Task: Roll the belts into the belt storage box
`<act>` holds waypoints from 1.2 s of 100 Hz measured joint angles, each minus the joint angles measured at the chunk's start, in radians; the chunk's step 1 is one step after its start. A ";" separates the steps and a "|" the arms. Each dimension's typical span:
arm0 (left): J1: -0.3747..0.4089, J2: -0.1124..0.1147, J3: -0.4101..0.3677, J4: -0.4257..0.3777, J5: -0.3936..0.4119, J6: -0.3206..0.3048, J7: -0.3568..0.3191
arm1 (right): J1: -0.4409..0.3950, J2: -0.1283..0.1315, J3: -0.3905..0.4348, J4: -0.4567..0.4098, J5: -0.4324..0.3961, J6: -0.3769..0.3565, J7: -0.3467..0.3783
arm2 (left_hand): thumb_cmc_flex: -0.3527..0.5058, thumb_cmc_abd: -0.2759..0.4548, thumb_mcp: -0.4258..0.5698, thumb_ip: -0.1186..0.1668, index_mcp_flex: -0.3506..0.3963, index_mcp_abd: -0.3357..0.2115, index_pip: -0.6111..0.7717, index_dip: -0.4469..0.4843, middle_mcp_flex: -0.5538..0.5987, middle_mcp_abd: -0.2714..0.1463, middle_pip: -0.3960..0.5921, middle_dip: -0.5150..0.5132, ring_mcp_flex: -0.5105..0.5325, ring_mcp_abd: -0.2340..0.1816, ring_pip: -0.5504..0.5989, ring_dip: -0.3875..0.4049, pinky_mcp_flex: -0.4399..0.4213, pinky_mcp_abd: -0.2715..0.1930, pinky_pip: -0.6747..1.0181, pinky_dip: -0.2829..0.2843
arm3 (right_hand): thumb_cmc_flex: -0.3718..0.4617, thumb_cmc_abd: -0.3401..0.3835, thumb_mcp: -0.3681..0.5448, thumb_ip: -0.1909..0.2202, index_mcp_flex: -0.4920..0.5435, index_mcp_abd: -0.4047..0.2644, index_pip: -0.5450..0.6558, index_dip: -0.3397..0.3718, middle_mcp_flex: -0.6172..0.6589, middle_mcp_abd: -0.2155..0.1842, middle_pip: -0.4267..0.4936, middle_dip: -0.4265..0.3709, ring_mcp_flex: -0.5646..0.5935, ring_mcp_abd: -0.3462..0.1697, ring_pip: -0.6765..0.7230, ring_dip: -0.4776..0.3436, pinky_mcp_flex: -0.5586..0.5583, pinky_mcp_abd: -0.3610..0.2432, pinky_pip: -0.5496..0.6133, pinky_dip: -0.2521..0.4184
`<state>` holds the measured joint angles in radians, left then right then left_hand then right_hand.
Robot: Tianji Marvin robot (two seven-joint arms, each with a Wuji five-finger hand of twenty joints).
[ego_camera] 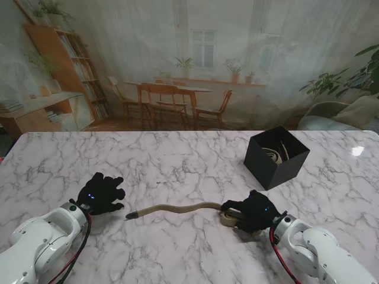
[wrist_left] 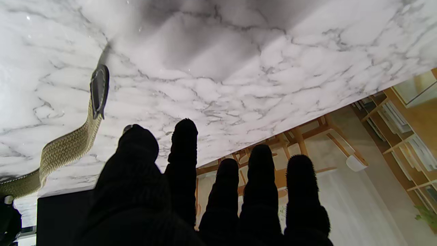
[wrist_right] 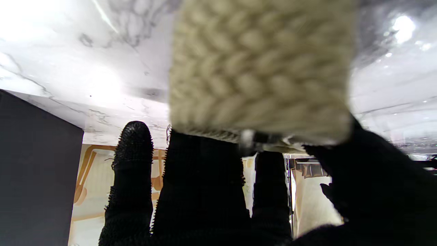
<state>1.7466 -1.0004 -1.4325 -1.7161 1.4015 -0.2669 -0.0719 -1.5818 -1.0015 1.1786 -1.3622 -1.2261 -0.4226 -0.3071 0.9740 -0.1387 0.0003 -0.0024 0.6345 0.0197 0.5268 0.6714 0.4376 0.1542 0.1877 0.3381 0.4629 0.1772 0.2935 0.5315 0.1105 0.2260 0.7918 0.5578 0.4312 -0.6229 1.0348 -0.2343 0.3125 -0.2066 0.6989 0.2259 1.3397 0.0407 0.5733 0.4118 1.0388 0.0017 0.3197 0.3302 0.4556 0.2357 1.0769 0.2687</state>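
the woven tan belt point(ego_camera: 177, 209) lies across the near middle of the bench point(ego_camera: 177, 165), its dark pointed tip point(ego_camera: 132, 215) toward the robot's left and the strap running in a gentle wave to the right. the far end is bunched into a partial roll under the right hand point(ego_camera: 253, 211), and that hand is clamped on it: black-gloved fingers curled over the coil, thumb on the other side. from the right wrist view the braid point(wrist_right: 259, 68) fills the frame, blurred and pressed close, with fingers point(wrist_right: 201, 177) wrapped beneath it.

over to the left hand point(ego_camera: 102, 192): it's released, fingers spread, holding nothing, sitting near the belt's tip but apart from it. the left wrist view shows all five fingertips point(wrist_left: 184, 136) fanned out, the dark tip point(wrist_left: 99, 89) off to one side, nothing touching.

the belt storage box point(ego_camera: 276, 156), black and open-topped, stands farther from me on the right side, well apart from the roll, with another coiled belt point(ego_camera: 277, 151) already inside.

the bench is white marble with grey veining, glare on its right edge. behind it hangs a printed backdrop of a room with wooden chairs, bookshelves and plants.
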 measured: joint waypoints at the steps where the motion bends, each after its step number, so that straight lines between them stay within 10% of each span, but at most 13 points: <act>1: 0.001 0.000 -0.001 -0.002 0.001 0.000 0.002 | 0.001 0.000 -0.001 0.001 0.000 0.000 -0.002 | 0.000 0.000 0.000 0.000 0.000 0.000 -0.002 0.000 0.000 0.000 0.000 0.000 0.000 0.000 0.000 0.000 0.000 0.000 0.000 0.000 | 0.000 0.000 0.003 0.000 -0.016 -0.005 -0.010 0.000 0.000 0.001 0.004 0.000 0.000 0.000 0.001 0.003 0.000 0.000 0.000 0.000; 18: 0.015 -0.001 -0.011 -0.019 0.010 -0.003 0.024 | 0.008 0.001 -0.012 0.009 0.000 0.001 -0.015 | 0.000 0.000 0.000 0.000 0.000 0.000 -0.015 0.000 0.000 0.000 -0.001 -0.001 0.000 0.000 0.000 0.000 -0.001 0.000 -0.012 0.000 | 0.007 0.055 0.008 0.000 -0.081 -0.172 -0.021 -0.004 0.001 0.013 0.021 0.027 0.001 0.003 0.024 0.015 0.000 0.023 0.000 0.000; 58: 0.024 -0.002 -0.020 -0.024 0.015 -0.014 0.071 | 0.007 -0.008 -0.009 0.000 0.050 0.001 0.022 | 0.000 0.005 0.000 0.000 0.000 0.000 -0.029 0.004 0.000 0.000 -0.001 -0.011 0.000 0.000 0.000 0.000 -0.001 0.001 -0.012 0.000 | 0.050 0.087 0.002 0.009 0.334 -0.256 -0.082 -0.066 0.026 0.062 0.054 0.059 0.004 0.037 0.036 0.027 -0.032 0.050 -0.016 0.000; 94: 0.046 -0.005 -0.038 -0.062 0.018 -0.032 0.100 | 0.007 -0.014 -0.014 -0.006 0.080 0.019 0.041 | -0.001 0.012 0.000 0.000 0.000 0.000 -0.039 0.005 0.000 0.000 -0.011 -0.011 0.000 0.000 0.000 0.000 -0.001 0.001 -0.013 0.000 | 0.090 0.182 -0.062 0.012 0.055 -0.250 -0.146 -0.028 0.025 0.074 0.054 0.063 0.009 0.050 0.043 0.030 -0.047 0.155 -0.044 -0.005; 120: 0.047 -0.005 -0.039 -0.064 0.020 -0.038 0.106 | 0.010 -0.018 -0.013 -0.011 0.129 -0.002 0.076 | -0.001 0.012 0.000 0.000 0.000 0.000 -0.039 0.014 0.000 0.000 -0.012 -0.011 0.000 0.000 -0.001 0.000 -0.002 0.001 -0.024 0.000 | 0.161 0.231 -0.120 0.030 0.447 -0.292 0.083 0.078 -0.012 0.125 0.101 0.096 0.009 0.109 0.051 0.073 -0.061 0.210 -0.095 -0.013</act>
<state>1.7941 -1.0057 -1.4720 -1.7798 1.4219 -0.3047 0.0339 -1.5721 -1.0196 1.1656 -1.3728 -1.0971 -0.4241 -0.2313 0.9725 -0.1270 0.0003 -0.0025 0.6345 0.0198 0.4876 0.6855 0.4375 0.1542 0.1761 0.3269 0.4628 0.1775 0.2927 0.5315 0.1087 0.2275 0.7675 0.5578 0.5923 -0.3920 0.9151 -0.2048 0.7599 -0.4990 0.7818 0.3043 1.3277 0.1657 0.6748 0.5077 1.0479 0.1105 0.3705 0.4035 0.3947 0.4461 0.9820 0.2553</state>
